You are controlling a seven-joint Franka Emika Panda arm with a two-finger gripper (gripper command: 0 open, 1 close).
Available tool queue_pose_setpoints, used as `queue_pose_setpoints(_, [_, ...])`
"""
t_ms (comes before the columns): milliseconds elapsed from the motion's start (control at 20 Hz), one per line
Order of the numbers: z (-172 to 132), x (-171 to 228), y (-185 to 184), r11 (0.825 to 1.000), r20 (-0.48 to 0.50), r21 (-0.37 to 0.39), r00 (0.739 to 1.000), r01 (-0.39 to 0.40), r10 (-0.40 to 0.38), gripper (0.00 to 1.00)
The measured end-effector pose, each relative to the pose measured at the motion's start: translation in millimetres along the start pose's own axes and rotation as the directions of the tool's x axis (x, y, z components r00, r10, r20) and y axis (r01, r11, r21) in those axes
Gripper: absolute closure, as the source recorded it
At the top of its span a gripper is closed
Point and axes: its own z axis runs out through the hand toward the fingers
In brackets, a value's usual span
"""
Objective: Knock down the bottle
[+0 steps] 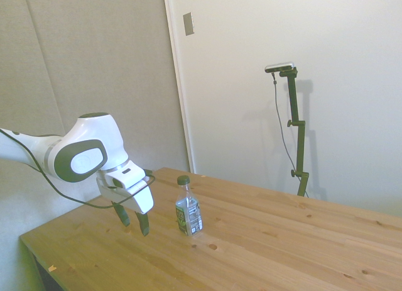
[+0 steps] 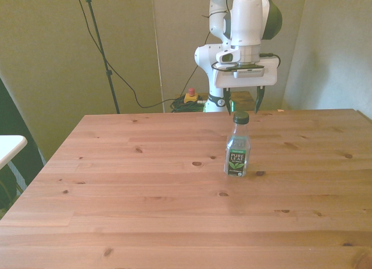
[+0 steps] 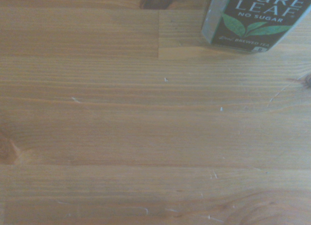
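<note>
While the bottle (image 1: 188,208) stands upright on the table (image 1: 301,241), the claw (image 1: 134,222) hangs nearby, fingers apart and empty.

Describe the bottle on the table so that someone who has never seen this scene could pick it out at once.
Start from the wooden table. The only thing standing on it is the bottle, upright before the white arm's open gripper. It is small and clear, with a dark green cap and a dark label in white print.
</note>
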Motion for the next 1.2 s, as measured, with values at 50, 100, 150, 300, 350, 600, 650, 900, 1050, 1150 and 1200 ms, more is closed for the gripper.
queue_pose_setpoints(50, [0, 0, 0, 1.0, 0.0, 0.0, 1.0, 0.0, 0.0, 0.0])
queue_pose_setpoints(100, [1, 0, 0, 1.0, 0.001, -0.001, 1.0, 0.0, 0.0, 1.0])
queue_pose_setpoints(150, [0, 1, 0, 1.0, 0.0, 0.0, 1.0, -0.003, 0.003, 1.0])
queue_pose_setpoints(300, [-10, 12, 2, 1.0, -0.015, 0.005, 1.0, -0.022, 0.022, 1.0])
queue_pose_setpoints(350, [-14, 17, 4, 1.0, -0.021, -0.001, 0.999, -0.03, 0.03, 1.0])
queue_pose_setpoints(600, [-40, 43, -5, 0.995, -0.06, 0.014, 0.993, -0.101, 0.102, 1.0])
queue_pose_setpoints(650, [-42, 47, -9, 0.993, -0.065, 0.019, 0.991, -0.115, 0.116, 1.0])
queue_pose_setpoints(900, [-49, 65, -31, 0.986, -0.101, 0.03, 0.981, -0.165, 0.167, 1.0])
queue_pose_setpoints(1050, [-49, 74, -40, 0.984, -0.123, 0.032, 0.976, -0.177, 0.18, 1.0])
queue_pose_setpoints(1150, [-46, 79, -44, 0.982, -0.124, 0.029, 0.974, -0.186, 0.188, 1.0])
queue_pose_setpoints(1200, [-45, 82, -46, 0.982, -0.123, 0.028, 0.974, -0.189, 0.191, 1.0])
